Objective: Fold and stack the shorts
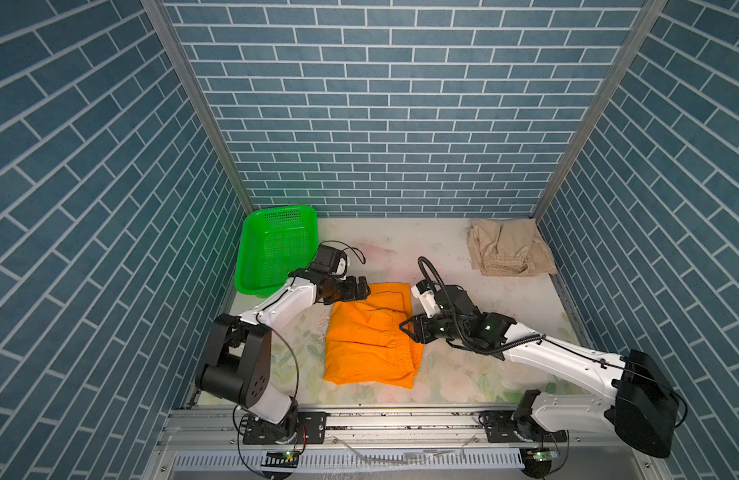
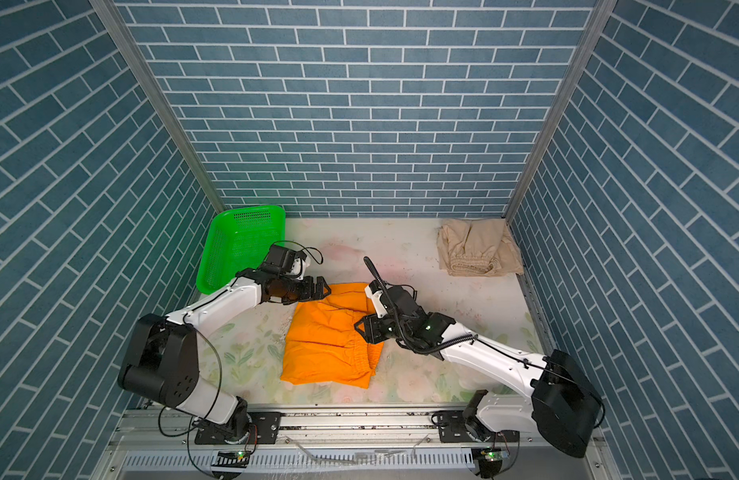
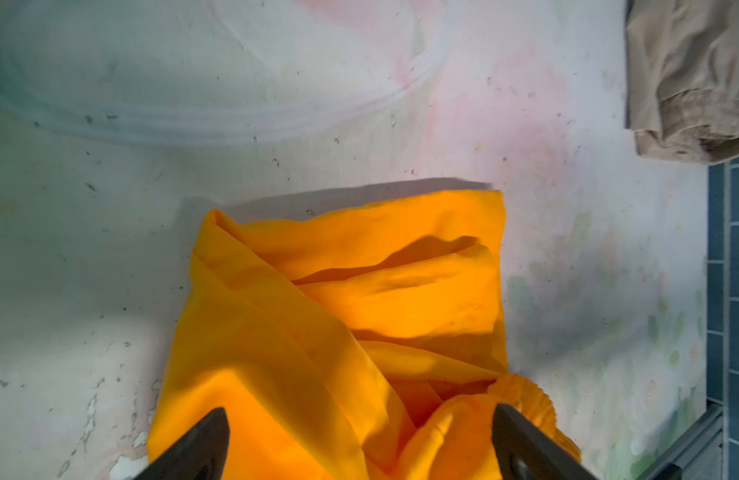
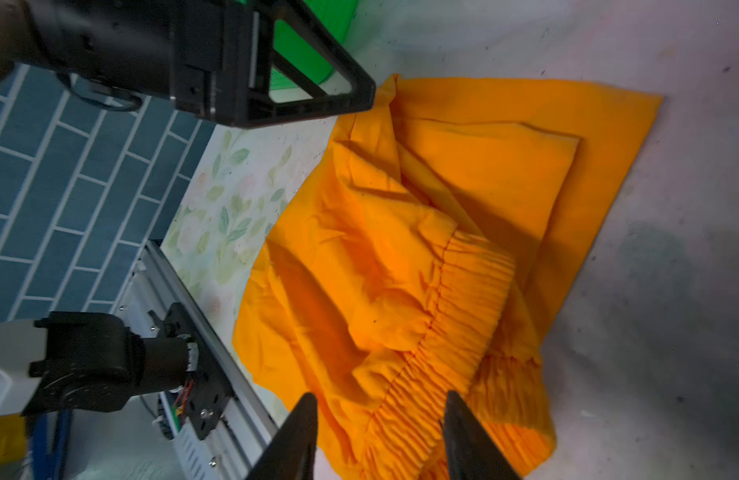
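**Floral tabletop (image 1: 463,374): orange shorts (image 1: 368,340) lie between two parted grippers**

Blue brick-patterned walls (image 1: 380,124) close in three sides. The orange shorts lie flat and partly folded. Their long axis runs from the left gripper (image 1: 364,289) down toward the near rail (image 1: 359,419). That gripper's jaws hang spread wide over a far corner of the cloth, pinching nothing. The gathered waistband (image 4: 455,316) runs along the side facing the right gripper (image 1: 407,330). In the right wrist view those jaws stand parted, and the elastic lies loose beneath them, ungripped.

A green basket (image 1: 272,249) sits behind the left jaws, just beside that arm's wrist. The beige shorts (image 1: 509,249) lie crumpled well beyond the right jaws, in the far corner. Their waistband is turned toward the near side, and they are well apart from the orange pair.

Count: two pairs of shorts, one basket, two grippers.
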`<state>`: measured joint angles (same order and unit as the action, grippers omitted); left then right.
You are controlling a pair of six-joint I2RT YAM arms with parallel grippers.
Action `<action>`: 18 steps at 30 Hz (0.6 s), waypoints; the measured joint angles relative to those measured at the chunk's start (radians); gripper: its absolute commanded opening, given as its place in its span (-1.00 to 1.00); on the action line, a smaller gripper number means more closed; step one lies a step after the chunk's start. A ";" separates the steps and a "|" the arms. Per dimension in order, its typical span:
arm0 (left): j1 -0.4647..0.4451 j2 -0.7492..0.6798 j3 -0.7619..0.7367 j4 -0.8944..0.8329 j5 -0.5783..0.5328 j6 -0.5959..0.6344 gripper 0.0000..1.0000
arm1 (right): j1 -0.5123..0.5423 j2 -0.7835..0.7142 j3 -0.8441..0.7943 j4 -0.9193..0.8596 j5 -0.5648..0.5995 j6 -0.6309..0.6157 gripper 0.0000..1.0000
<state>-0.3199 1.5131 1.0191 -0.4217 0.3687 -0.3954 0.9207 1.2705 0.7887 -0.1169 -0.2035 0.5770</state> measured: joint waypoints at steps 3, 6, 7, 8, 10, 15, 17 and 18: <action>0.000 -0.069 0.000 -0.004 0.013 -0.005 0.99 | -0.007 0.100 0.057 0.033 -0.006 -0.025 -0.16; 0.000 -0.106 -0.021 0.014 0.026 -0.017 0.99 | -0.019 0.203 0.087 0.094 -0.029 -0.041 -0.15; 0.000 -0.113 -0.037 0.028 0.035 -0.023 0.99 | -0.028 0.237 0.087 0.122 -0.045 -0.045 -0.16; 0.000 -0.113 -0.056 0.043 0.042 -0.030 0.99 | -0.042 0.272 0.087 0.145 -0.060 -0.048 -0.20; 0.000 -0.105 -0.093 0.071 0.056 -0.043 0.99 | -0.071 0.336 0.087 0.187 -0.090 -0.056 -0.26; 0.000 -0.035 -0.123 0.130 0.077 -0.057 0.99 | -0.134 0.459 0.072 0.259 -0.158 -0.058 -0.28; 0.000 0.000 -0.123 0.160 0.078 -0.055 0.99 | -0.146 0.463 0.061 0.267 -0.176 -0.058 -0.28; 0.000 0.015 -0.122 0.169 0.077 -0.052 0.99 | -0.148 0.462 0.061 0.268 -0.180 -0.058 -0.28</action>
<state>-0.3199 1.5280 0.8967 -0.2531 0.4458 -0.4477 0.7723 1.7329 0.8501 0.1513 -0.3832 0.5190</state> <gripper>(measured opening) 0.996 0.360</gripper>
